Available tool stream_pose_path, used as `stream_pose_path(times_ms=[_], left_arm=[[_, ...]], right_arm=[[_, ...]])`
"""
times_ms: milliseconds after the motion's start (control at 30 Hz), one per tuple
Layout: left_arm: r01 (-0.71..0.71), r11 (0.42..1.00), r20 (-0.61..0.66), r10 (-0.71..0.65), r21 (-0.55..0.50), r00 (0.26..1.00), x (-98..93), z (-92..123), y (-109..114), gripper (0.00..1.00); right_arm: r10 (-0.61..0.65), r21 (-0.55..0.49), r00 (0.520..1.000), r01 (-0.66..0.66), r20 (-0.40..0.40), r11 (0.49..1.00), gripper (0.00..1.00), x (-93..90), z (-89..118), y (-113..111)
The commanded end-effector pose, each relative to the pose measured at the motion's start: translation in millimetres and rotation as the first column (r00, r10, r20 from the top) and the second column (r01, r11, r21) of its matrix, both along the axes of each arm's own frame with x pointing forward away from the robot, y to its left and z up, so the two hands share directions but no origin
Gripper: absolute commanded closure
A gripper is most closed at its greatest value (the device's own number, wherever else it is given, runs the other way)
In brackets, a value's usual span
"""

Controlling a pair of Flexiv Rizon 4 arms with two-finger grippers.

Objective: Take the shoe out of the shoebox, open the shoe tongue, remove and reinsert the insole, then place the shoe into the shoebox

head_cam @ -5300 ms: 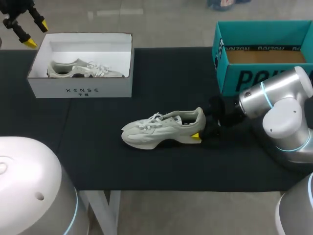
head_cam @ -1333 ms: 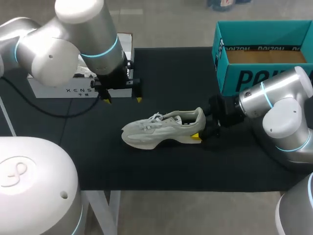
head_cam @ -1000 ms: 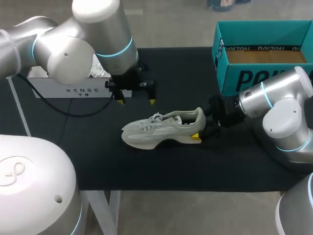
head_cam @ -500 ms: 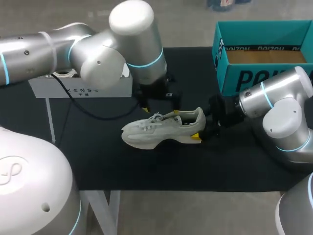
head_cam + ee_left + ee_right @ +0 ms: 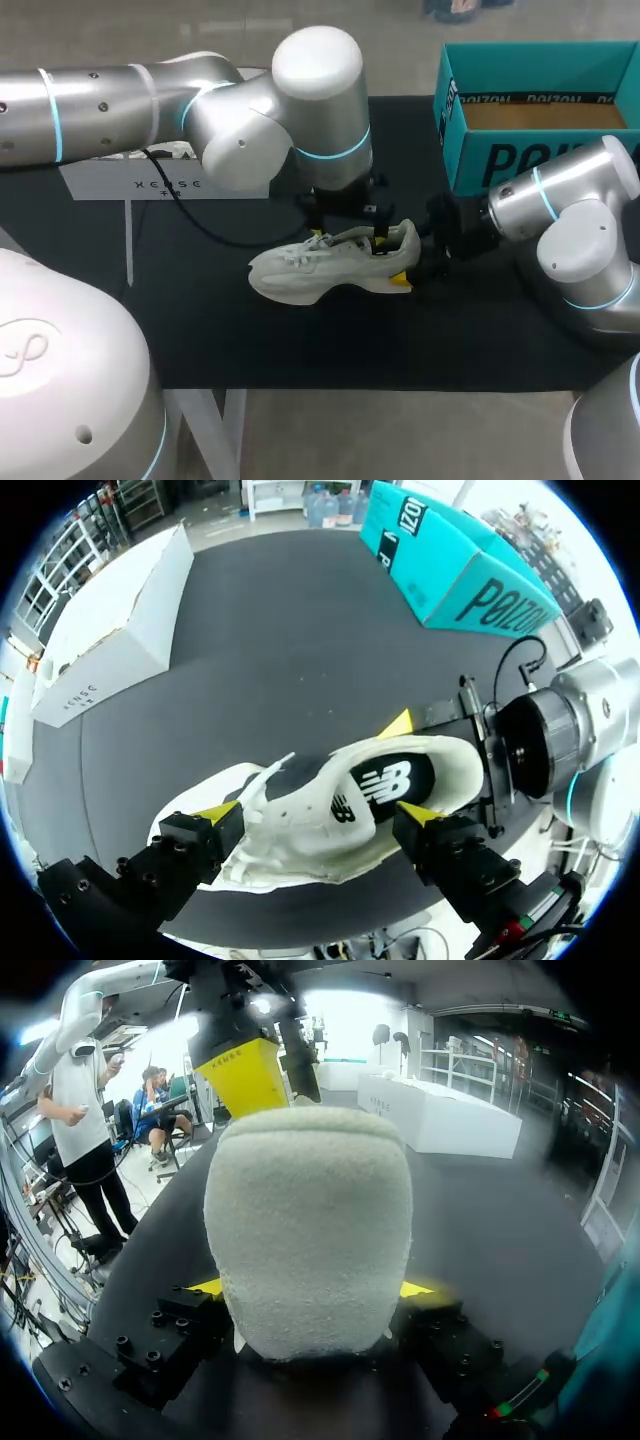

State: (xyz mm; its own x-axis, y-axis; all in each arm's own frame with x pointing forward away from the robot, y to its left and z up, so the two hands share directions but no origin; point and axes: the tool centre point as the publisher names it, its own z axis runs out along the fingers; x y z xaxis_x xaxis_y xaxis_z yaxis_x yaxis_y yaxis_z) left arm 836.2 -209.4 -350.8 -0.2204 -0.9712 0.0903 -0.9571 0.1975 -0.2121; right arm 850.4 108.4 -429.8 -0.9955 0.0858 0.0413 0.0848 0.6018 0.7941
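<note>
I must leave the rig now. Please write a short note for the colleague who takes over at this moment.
Right gripper: shut on the heel of the shoe.
Left gripper: open, low over the shoe, one finger by the laces, one beside the opening.
Shoe stands on the black table; the white shoebox is at the far left.
Done: shoe is out of the shoebox.
Left: open the tongue, remove and reinsert the insole, return the shoe to the shoebox.
</note>
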Motion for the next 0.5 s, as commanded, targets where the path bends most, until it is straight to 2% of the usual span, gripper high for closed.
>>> stream_pose_path(times_ms=[33,233,500], left_arm=[[0.002,1.0,-0.001,-0.002,0.014,1.0,5.0,-12,-7,0.0],[0.003,0.999,-0.015,-0.003,0.05,1.0,6.5,-23,-2,0.0],[-0.04,0.982,0.01,0.039,0.187,0.999,0.8,-24,19,0.0]], right_arm=[[0.0,-0.001,1.0,0.0,0.0,1.0,1.0,1.0,-3,2],[0.0,-0.001,1.0,0.0,0.0,1.0,1.0,1.0,-3,2],[0.0,-0.001,1.0,0.0,0.0,1.0,1.0,1.0,-3,2]])
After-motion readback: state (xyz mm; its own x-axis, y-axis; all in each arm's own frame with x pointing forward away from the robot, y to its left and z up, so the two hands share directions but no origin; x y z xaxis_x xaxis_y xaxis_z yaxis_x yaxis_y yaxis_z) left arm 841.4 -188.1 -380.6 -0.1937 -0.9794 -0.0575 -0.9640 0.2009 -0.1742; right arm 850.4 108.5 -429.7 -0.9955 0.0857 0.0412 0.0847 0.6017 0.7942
